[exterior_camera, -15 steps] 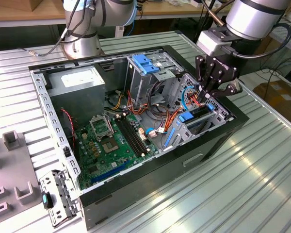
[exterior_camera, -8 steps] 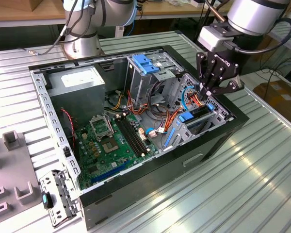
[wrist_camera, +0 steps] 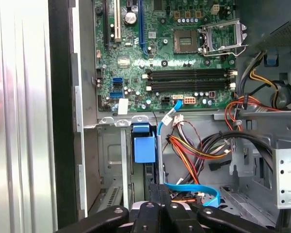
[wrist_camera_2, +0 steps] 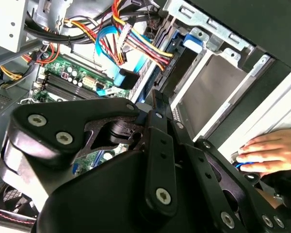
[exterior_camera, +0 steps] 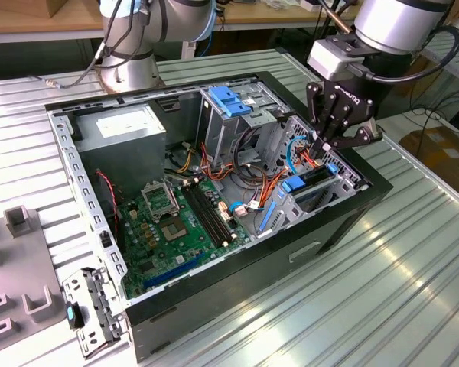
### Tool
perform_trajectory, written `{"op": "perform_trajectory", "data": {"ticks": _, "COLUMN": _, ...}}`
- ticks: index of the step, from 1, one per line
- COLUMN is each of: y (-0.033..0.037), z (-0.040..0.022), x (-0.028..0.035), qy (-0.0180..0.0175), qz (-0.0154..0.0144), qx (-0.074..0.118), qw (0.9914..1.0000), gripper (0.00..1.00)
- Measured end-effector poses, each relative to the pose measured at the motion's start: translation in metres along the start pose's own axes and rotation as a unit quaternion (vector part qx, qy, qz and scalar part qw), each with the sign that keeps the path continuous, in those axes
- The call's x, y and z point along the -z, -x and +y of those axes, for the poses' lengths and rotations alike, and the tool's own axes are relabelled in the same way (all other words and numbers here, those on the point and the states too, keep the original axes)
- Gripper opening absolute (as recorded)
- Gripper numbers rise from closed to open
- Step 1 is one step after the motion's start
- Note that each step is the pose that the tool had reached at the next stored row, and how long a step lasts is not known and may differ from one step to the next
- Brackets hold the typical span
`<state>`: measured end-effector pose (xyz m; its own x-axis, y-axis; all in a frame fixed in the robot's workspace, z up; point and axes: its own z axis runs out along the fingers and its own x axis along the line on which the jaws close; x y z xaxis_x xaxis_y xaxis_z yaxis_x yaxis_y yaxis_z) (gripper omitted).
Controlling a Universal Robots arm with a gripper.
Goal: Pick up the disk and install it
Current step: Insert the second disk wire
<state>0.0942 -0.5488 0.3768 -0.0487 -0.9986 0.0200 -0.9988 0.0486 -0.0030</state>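
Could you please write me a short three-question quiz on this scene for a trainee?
1. True or false: in the exterior view, the tool hangs over the grey power-supply box.
2. In the exterior view, what tops the drive cage in the case? A. a blue latch plate B. a red fan C. a yellow cloth
3. In the second wrist view, what rests on the table outside the case?

Key:
1. False: it hangs at the end of the case on the exterior view's right.
2. A
3. A person's hand.
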Motion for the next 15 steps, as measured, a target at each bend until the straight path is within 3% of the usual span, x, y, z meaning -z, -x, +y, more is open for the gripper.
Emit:
{"op": "perform_trajectory", "data": {"ticks": 4, "y": 0.0016, "z": 0.0001, "x": 0.0029, "qy": 0.0000, "qz": 0.0005, "qx": 0.000, "qw": 1.00000, "gripper": 0.11}}
{"op": "perform_trajectory", "data": {"ticks": 11, "y": 0.0028, "z": 0.0001, "x": 0.0185, "qy": -0.0002, "qz": 0.0007, "qx": 0.000, "qw": 1.00000, "gripper": 0.11}}
{"op": "perform_trajectory", "data": {"ticks": 13, "y": 0.0044, "z": 0.0002, "x": 0.0209, "qy": -0.0003, "qz": 0.0039, "qx": 0.000, "qw": 0.99999, "gripper": 0.11}}
{"op": "perform_trajectory", "data": {"ticks": 14, "y": 0.0057, "z": 0.0002, "x": 0.0218, "qy": -0.0005, "qz": 0.0081, "qx": 0.000, "qw": 0.99997, "gripper": 0.11}}
{"op": "perform_trajectory", "data": {"ticks": 15, "y": 0.0090, "z": 0.0005, "x": 0.0223, "qy": -0.0009, "qz": 0.0165, "qx": 0.000, "qw": 0.99986, "gripper": 0.11}}
